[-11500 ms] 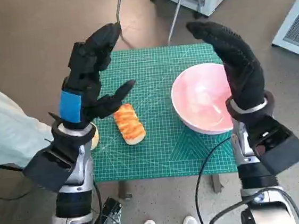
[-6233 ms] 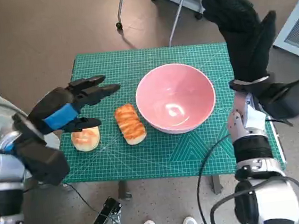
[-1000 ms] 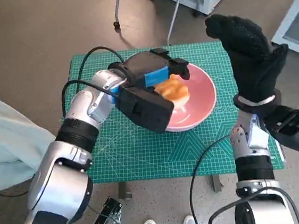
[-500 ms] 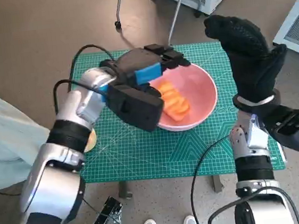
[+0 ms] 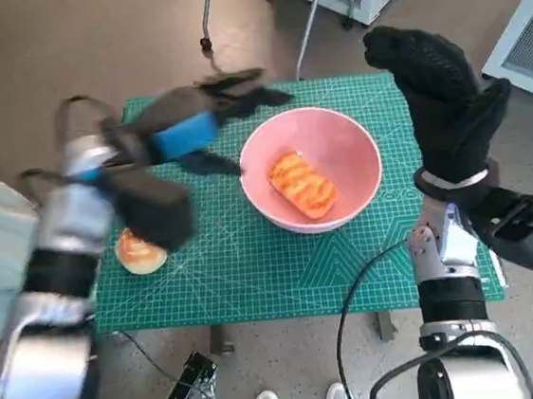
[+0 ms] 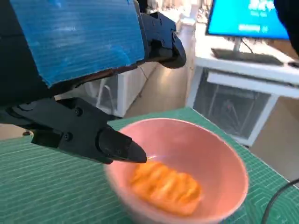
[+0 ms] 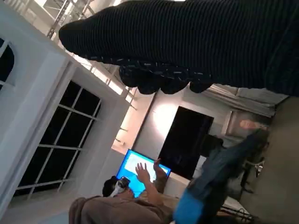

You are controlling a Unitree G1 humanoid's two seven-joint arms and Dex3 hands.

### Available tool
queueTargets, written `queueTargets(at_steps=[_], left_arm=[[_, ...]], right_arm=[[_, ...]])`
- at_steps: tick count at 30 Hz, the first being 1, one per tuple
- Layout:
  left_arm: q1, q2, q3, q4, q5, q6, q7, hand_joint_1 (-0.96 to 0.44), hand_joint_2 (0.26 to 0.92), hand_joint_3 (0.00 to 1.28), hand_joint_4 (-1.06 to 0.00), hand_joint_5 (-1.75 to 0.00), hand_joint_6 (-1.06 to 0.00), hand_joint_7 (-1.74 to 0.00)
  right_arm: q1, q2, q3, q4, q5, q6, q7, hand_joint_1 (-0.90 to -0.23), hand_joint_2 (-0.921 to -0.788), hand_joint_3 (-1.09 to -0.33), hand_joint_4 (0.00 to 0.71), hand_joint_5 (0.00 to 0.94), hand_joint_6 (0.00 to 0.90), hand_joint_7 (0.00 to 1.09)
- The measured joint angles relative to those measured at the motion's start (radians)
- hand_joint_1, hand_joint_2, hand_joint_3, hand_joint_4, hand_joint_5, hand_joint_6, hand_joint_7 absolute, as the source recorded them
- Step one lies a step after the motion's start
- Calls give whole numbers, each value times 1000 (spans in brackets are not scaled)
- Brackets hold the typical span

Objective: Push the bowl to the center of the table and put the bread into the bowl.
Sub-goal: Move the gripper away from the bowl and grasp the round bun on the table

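Golden-orange and ridged, the long bread roll [image 5: 302, 183] lies inside the pink bowl [image 5: 354, 147] near the middle of the green cutting mat [image 5: 255, 267] in the head view, while the left hand [image 5: 203, 120], blurred and with fingers spread, holds nothing just beside the bowl's rim, the gloved right hand [image 5: 439, 96] is raised empty with fingers apart above the table's right edge, and a round bun [image 5: 140, 254] sits well apart near the mat's left edge over a brown floor. From the left wrist view the blue-taped left hand [image 6: 88, 70] hangs over the mat with its black fingers [image 6: 114, 144] apart and empty, just beside the pink bowl [image 6: 224, 163] that holds the roll [image 6: 166, 186], with a lit monitor [image 6: 245, 18] on a pale desk [image 6: 252, 70] behind. From the right wrist view the knitted glove [image 7: 187, 42] spans the picture with nothing in it, and beyond it a person [image 7: 126, 205] sits before a glowing screen [image 7: 138, 168] in a room with tall dark windows [image 7: 56, 144].
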Motion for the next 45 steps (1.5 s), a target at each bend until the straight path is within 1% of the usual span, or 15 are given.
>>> queueTargets(at_steps=[5, 10, 13, 18, 24, 32, 33, 40, 45], left_arm=[[117, 122, 74, -100, -56, 33, -53, -122, 846, 0, -160, -1, -293, -177], [226, 222, 129, -152, -69, 70, -89, -116, 848, 1, -164, -2, -311, -115], [283, 259, 152, -175, -69, 92, -95, -109, 849, 1, -170, -4, -319, -99], [362, 295, 177, -195, -67, 108, -95, -107, 843, 0, -191, -10, -334, -79], [413, 311, 180, -211, -55, 135, -93, -110, 831, 0, -203, -9, -343, -63], [438, 305, 171, -212, -39, 178, -83, -89, 830, 0, -207, -4, -355, -46], [438, 302, 165, -211, -30, 181, -80, -85, 822, 0, -216, -8, -366, -48], [436, 261, 105, -170, 26, 199, -64, -78, 826, 8, -208, -1, -363, -34], [422, 220, 48, -85, 73, 201, -58, -75, 827, 6, -206, 0, -364, -26]], right_arm=[[2, 0, 0, -1, 3, 2, 0, -677, -921, -709, 316, 0, -1, 804], [6, 0, 1, -3, 9, 8, 1, -674, -921, -711, 315, 0, -1, 809], [6, 1, 2, -3, 10, 10, 4, -674, -921, -710, 315, 0, -1, 810], [5, 4, 5, -1, 10, 15, 14, -672, -921, -711, 315, 0, -1, 811], [3, 7, 6, 12, 11, 17, 23, -673, -921, -709, 316, 0, -1, 803], [-2, 7, 4, 26, 17, 17, 36, -678, -921, -708, 316, 1, -1, 794], [-2, 7, 4, 28, 17, 17, 39, -678, -921, -708, 317, 1, -1, 794], [-7, 7, 3, 36, 18, 18, 48, -679, -921, -708, 316, 0, -1, 794], [-10, 6, 3, 36, 18, 19, 49, -679, -921, -709, 315, 0, -1, 796]])
